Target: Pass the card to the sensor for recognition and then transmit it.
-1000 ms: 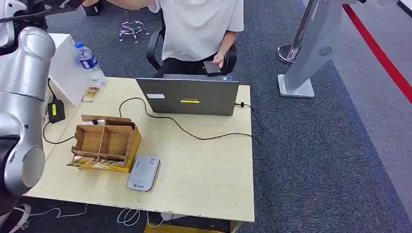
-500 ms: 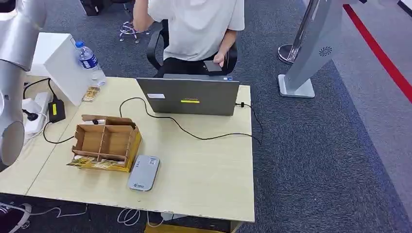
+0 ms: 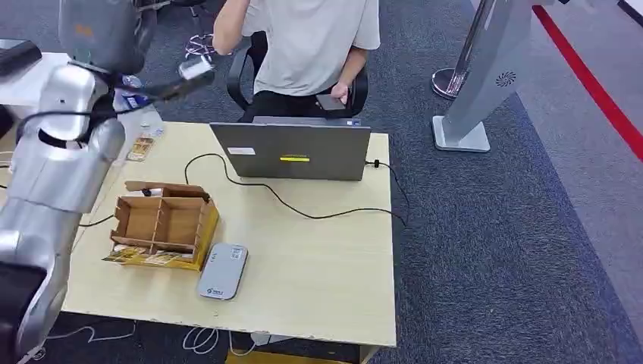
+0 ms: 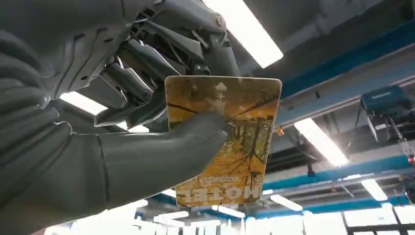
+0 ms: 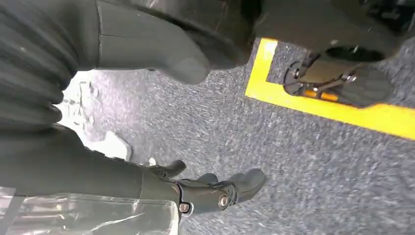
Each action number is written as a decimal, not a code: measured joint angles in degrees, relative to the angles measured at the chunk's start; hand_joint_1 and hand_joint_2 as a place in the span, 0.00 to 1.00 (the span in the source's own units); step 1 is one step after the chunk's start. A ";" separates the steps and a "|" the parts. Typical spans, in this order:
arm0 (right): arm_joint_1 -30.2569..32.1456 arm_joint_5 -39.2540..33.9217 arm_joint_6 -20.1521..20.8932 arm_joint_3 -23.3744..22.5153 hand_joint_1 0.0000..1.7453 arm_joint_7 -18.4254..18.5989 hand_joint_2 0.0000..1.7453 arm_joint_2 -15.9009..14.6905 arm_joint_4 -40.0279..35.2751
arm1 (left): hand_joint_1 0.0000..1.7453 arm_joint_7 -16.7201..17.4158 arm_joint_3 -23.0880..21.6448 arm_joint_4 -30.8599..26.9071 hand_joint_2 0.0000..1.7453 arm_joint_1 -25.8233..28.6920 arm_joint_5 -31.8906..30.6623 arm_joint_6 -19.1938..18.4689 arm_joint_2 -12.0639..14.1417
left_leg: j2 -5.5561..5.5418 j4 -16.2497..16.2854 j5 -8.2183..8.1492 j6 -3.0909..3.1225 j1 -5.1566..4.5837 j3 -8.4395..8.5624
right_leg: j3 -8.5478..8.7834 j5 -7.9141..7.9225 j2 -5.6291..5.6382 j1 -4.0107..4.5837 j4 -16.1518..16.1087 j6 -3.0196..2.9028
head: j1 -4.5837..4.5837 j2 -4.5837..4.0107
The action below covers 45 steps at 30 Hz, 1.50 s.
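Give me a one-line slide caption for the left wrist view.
Left hand holds a yellow card printed with trees between thumb and fingers, raised toward ceiling lights.

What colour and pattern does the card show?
The card is golden yellow with dark tree branches and white lettering, seen best in the left wrist view.

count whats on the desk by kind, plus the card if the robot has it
laptop: 1
cardboard divider box: 1
grey sensor pad: 1
black cable: 1
water bottle: 1
small gold card-like item: 1
card, held up off the desk by the left hand: 1
total: 7
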 joint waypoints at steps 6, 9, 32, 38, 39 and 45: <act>1.48 -2.06 -1.40 -1.20 0.00 -1.23 1.00 0.00 0.35 | 1.00 0.01 0.35 -19.13 1.00 26.32 -4.55 10.21 7.47 | 0.05 -0.05 -0.17 -0.01 -0.03 -0.10 | -0.13 -0.20 0.03 0.00 -0.02 0.08 | 0.00 0.00; 1.99 -2.45 -1.64 -1.71 0.00 -1.49 1.00 0.00 0.55 | 1.00 -1.46 0.65 -25.78 1.00 34.88 -4.97 10.27 10.73 | 0.03 -0.05 -0.18 0.02 -0.03 -0.13 | -0.15 -0.22 -0.02 0.00 -0.04 0.07 | 0.06 0.00; 2.63 -4.27 -0.90 -2.17 0.00 -2.19 1.00 0.02 0.92 | 1.00 -9.29 -4.90 -25.60 1.00 35.99 6.40 -18.46 18.87 | -0.21 -0.02 -0.02 0.07 -0.05 -0.21 | -0.17 -0.11 -0.24 0.00 -0.04 0.15 | 0.06 0.00; 2.50 -4.40 -0.75 -1.66 0.00 -2.17 1.00 0.07 0.92 | 1.00 -9.06 -9.41 -22.41 1.00 33.46 4.78 -15.88 15.66 | -0.21 -0.01 -0.03 0.07 -0.06 -0.22 | -0.16 -0.11 -0.25 -0.01 -0.05 0.15 | 0.06 0.00; 2.42 -4.35 -0.68 -1.60 0.00 -1.97 1.00 0.11 0.92 | 1.00 -9.43 -10.38 -21.84 1.00 33.01 4.56 -15.62 14.88 | -0.21 0.00 -0.03 0.07 -0.06 -0.22 | -0.16 -0.11 -0.25 -0.01 -0.05 0.15 | 0.06 0.00; 1.97 -4.24 -0.61 -1.29 0.00 -1.75 1.00 0.17 0.92 | 1.00 -11.03 -15.49 -20.44 1.00 31.75 4.23 -14.70 12.60 | -0.20 0.01 -0.02 0.07 -0.05 -0.22 | -0.17 -0.10 -0.23 0.00 -0.05 0.14 | 0.06 0.00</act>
